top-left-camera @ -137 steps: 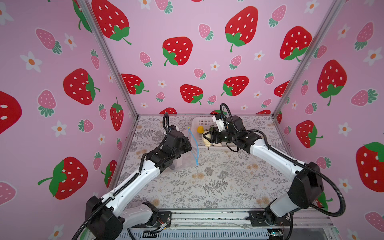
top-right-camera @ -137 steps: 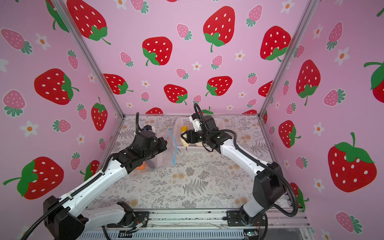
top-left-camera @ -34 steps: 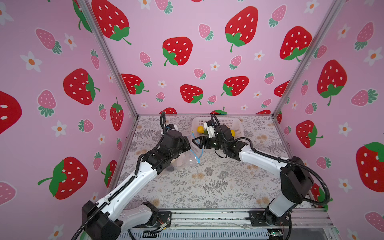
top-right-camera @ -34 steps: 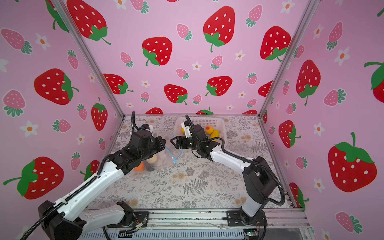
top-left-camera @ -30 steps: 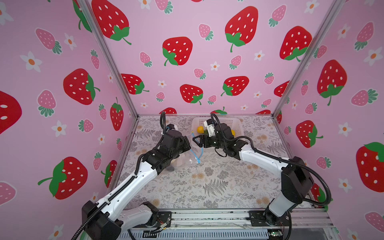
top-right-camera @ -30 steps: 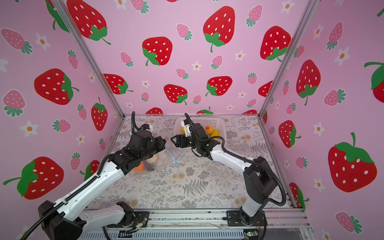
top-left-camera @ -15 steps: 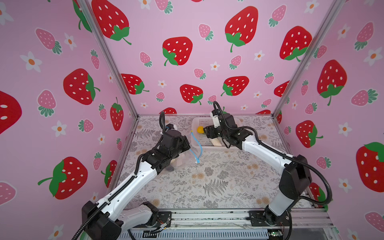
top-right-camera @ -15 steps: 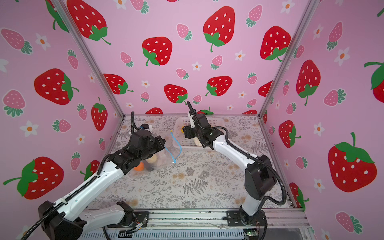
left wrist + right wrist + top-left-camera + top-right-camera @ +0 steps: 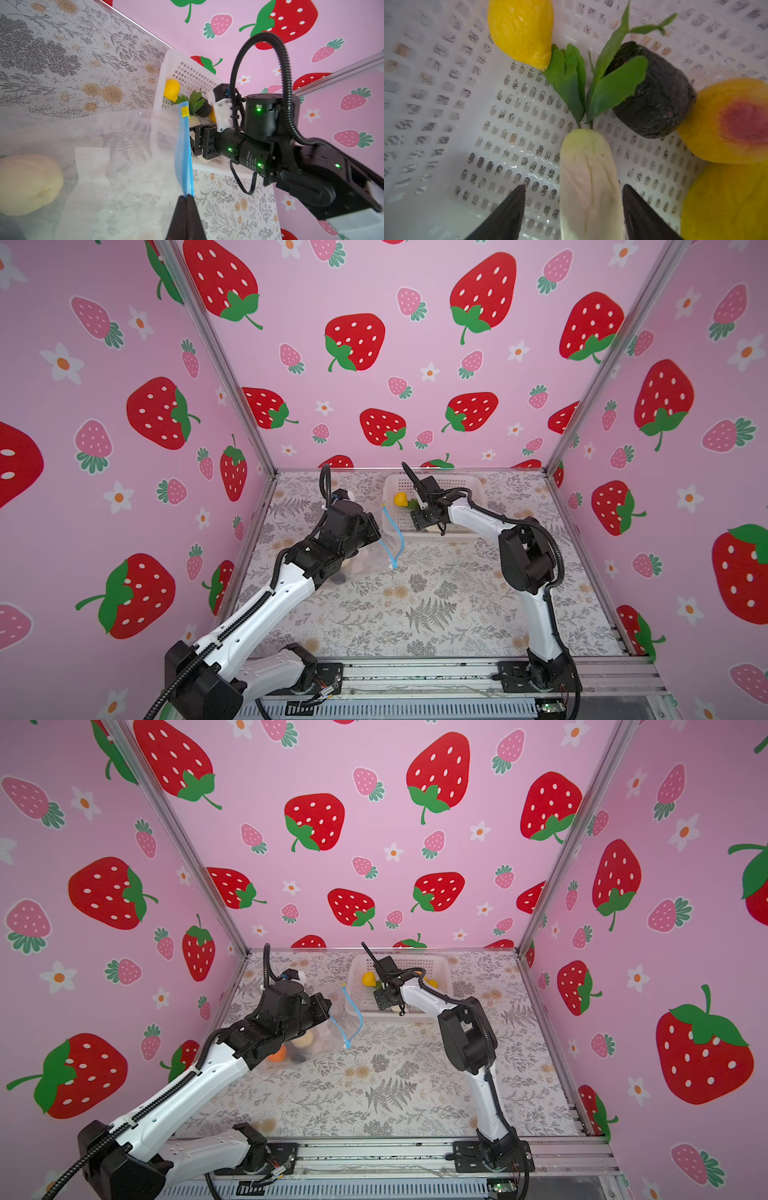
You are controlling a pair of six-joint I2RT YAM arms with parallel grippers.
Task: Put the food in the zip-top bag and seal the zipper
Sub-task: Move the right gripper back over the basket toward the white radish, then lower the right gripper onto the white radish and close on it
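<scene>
My left end effector (image 9: pixel 187 200) was clenched on the zipper (image 9: pixel 184 149), holding the bag (image 9: pixel 124 158) mouth-up beside the basket (image 9: pixel 446 104) for loading. My right end effector (image 9: pixel 573 187) hung released astride the radish (image 9: pixel 588 176) in the basket. Leaves (image 9: pixel 571 83) and a dark piece (image 9: pixel 658 93) crowded its tip. Some food (image 9: pixel 27 182) already lay bagged.

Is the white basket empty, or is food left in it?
Not empty: the basket holds a yellow lemon, a white radish, a dark piece and orange fruit.

The zipper's (image 9: pixel 184 158) near end vanishes between the left hand's (image 9: pixel 187 196) pinched fingers; the white radish (image 9: pixel 586 158) runs off-frame between the right hand's (image 9: pixel 573 187) fingers (tip unseen).
</scene>
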